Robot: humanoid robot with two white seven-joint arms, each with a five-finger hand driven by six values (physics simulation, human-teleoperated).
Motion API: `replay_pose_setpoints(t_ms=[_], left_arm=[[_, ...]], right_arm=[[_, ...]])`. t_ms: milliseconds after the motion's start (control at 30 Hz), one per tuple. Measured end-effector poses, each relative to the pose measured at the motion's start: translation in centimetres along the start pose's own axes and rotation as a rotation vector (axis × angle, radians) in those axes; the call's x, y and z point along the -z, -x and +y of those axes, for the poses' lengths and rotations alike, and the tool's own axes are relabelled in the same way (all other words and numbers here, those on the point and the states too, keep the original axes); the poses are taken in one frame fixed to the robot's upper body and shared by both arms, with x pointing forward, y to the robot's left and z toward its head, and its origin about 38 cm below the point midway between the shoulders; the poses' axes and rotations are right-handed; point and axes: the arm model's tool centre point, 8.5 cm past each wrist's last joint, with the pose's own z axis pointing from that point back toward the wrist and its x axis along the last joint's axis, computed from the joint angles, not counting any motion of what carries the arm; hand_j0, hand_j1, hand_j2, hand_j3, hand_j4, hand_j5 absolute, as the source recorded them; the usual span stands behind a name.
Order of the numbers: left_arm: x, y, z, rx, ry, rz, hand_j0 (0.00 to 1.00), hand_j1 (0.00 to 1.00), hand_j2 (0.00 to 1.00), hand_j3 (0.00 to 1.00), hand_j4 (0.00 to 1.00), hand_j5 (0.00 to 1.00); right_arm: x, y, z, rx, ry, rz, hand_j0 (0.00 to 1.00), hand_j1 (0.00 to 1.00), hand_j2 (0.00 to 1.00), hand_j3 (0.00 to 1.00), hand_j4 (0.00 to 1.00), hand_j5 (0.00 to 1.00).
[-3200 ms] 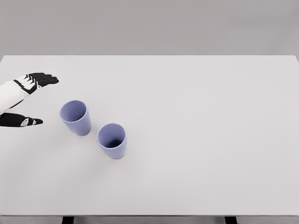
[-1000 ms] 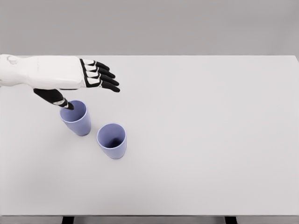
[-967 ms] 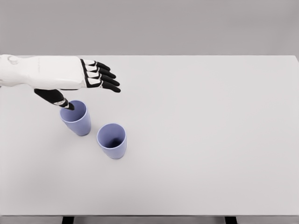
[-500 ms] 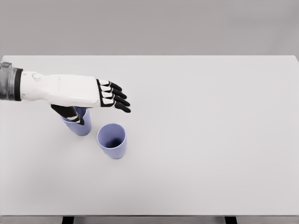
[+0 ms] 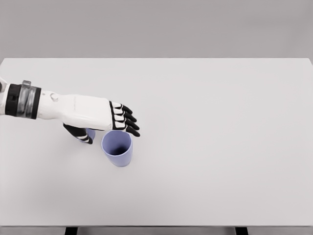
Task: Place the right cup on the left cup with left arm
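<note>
White table [image 5: 220, 147], grey wall behind. Left hand [image 5: 100, 117], fingers extended and empty, hides left cup [image 5: 90, 133]; right cup [image 5: 117, 148] stands clear.

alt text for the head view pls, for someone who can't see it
A white robot left hand with black fingers reaches in from the left, open, its fingertips above the far rim of an upright lavender right cup on a white table. The left cup is almost hidden behind the hand.
</note>
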Motion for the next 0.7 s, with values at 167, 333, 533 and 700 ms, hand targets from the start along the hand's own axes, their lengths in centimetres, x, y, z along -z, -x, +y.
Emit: replay_pose_setpoints(t_ms=[167, 333, 533, 700], left_arm=[[0.8, -0.1, -0.5, 0.021, 0.027, -0.004, 0.99, 0.99, 0.99, 0.99, 0.99, 0.99], [2.0, -0.2, -0.5, 0.047, 0.040, -0.017, 0.98, 0.98, 0.98, 0.98, 0.98, 0.98], [2.7, -0.3, -0.8, 0.065, 0.055, -0.021, 0.98, 0.98, 0.98, 0.98, 0.98, 0.98], [2.8, -0.3, -1.1, 0.070, 0.070, -0.019, 0.98, 0.98, 0.98, 0.98, 0.98, 0.98]], right_arm=[[0.0, 0.0, 0.0, 0.000, 0.000, 0.000, 1.00, 1.00, 1.00, 1.00, 1.00, 1.00], [0.0, 0.0, 0.0, 0.000, 0.000, 0.000, 1.00, 1.00, 1.00, 1.00, 1.00, 1.00], [0.0, 0.0, 0.0, 0.000, 0.000, 0.000, 1.00, 1.00, 1.00, 1.00, 1.00, 1.00], [0.0, 0.0, 0.0, 0.000, 0.000, 0.000, 1.00, 1.00, 1.00, 1.00, 1.00, 1.00]])
